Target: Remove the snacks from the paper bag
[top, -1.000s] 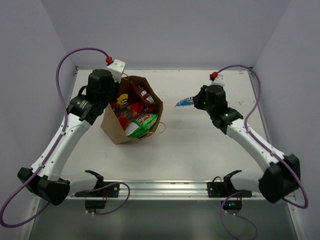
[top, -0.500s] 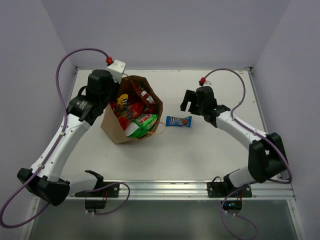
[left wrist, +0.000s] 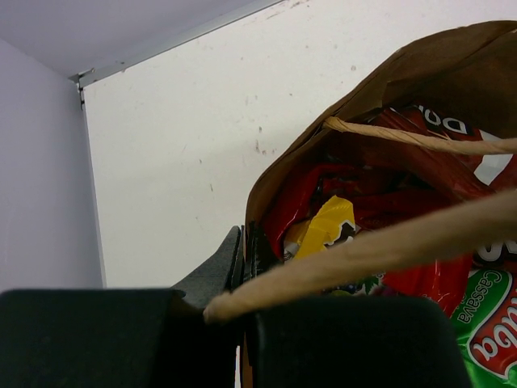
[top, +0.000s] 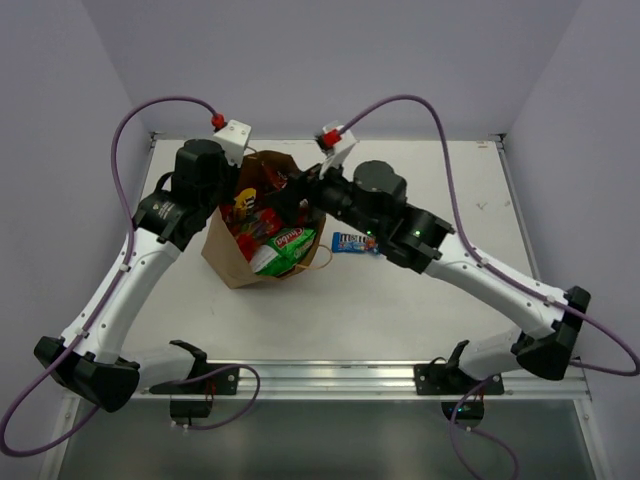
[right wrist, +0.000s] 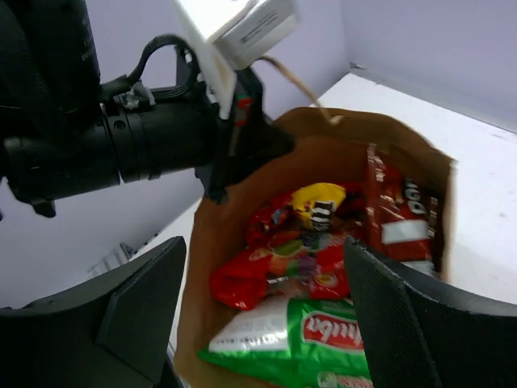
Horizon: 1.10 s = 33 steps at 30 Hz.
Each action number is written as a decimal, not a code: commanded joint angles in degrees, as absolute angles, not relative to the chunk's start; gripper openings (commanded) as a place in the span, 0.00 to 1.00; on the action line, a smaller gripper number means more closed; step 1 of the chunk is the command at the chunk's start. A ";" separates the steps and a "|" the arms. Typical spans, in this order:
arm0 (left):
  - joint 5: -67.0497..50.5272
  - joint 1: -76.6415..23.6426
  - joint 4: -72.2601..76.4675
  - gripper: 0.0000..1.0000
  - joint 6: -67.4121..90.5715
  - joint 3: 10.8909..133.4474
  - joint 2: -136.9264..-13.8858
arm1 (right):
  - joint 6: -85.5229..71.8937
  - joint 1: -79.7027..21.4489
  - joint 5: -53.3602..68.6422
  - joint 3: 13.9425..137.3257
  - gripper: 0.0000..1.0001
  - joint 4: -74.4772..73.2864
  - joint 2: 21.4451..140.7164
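From above, a tall brown kraft paper bag [top: 228, 262] stands open on the white table [top: 400, 310], at about 9 o'clock from the table's middle. One small blue candy packet [top: 356, 242] lies flat just beside the bag at its 3 o'clock, its lettering reading "M&M's". Inside, a green-and-white chip packet [top: 285, 247] sits at the mouth's 5 o'clock, next to shiny red packets [top: 262, 222]. The left gripper [top: 228, 196] meets the rim at 10 o'clock. The right gripper [top: 298, 195] hangs over the mouth at 2 o'clock.

The left wrist view shows the grip. The two black fingers [left wrist: 218, 271] are pressed together on the bag's paper rim, and a twisted paper handle [left wrist: 363, 246] crosses in front. "Cassava" reads on the green packet and "Do" on a red-orange Doritos bag [left wrist: 404, 170].

The right wrist view looks down into the bag. Its own fingers [right wrist: 141, 315] stand wide apart with nothing between them. Below are:
- one Doritos bag, upright at 3 o'clock
- one yellow M&M's packet [right wrist: 319, 204] at 12 o'clock
- red packets bunched in the middle, their number unclear
- one green packet at 6 o'clock
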<state>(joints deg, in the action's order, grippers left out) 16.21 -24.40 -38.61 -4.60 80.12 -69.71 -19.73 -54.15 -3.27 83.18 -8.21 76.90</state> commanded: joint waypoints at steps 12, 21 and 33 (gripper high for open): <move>13.97 -24.52 -34.98 0.00 -0.53 85.78 -67.50 | -16.87 -58.10 -7.99 88.51 0.78 4.30 101.50; 12.22 -24.52 -35.51 0.00 -0.53 85.17 -67.06 | -14.77 -57.75 -10.63 91.66 0.83 10.99 108.63; 12.13 -24.52 -33.84 0.00 -1.41 83.23 -65.13 | -13.54 -56.51 -3.43 90.08 0.53 15.12 109.69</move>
